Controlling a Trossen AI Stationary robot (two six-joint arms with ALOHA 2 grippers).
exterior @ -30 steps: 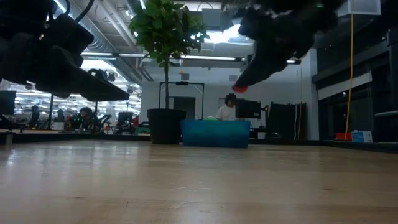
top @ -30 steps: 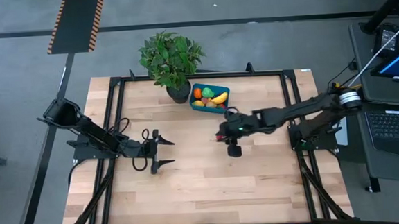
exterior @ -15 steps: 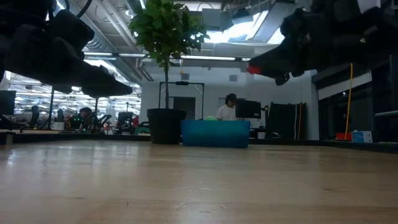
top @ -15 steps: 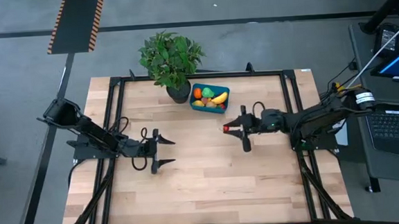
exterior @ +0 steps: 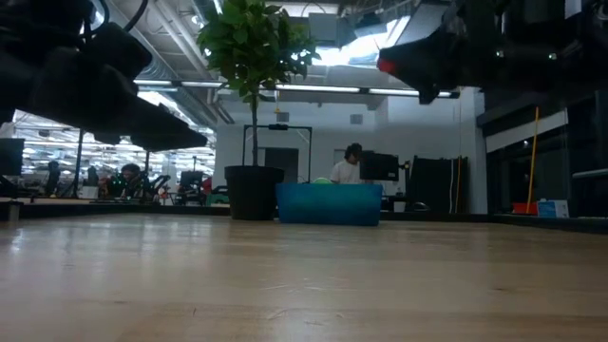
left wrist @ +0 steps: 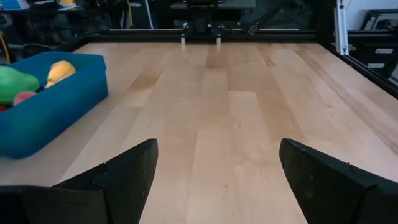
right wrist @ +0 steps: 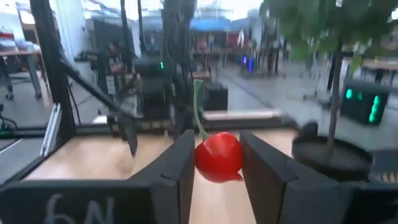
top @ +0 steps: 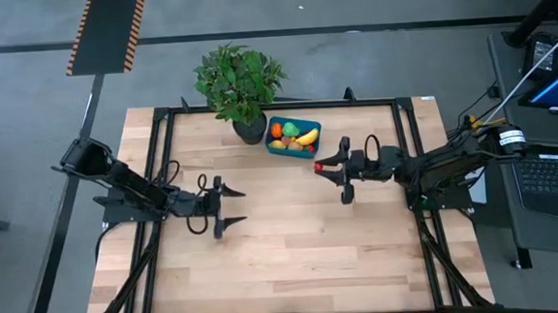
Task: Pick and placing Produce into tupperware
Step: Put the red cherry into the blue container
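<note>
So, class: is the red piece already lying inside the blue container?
No, the red piece sits clamped between the right gripper fingers, in the air.

This is a robotics lab or workshop in a large open industrial hall. A wooden table (top: 293, 233) in a black metal frame stands on a grey concrete floor with hazard-striped tape (top: 106, 31). Beyond it, exposed ceiling ducts (exterior: 180, 38), strip lights, workstations with monitors (exterior: 380, 167), and a seated person (exterior: 350, 163) show.
</note>
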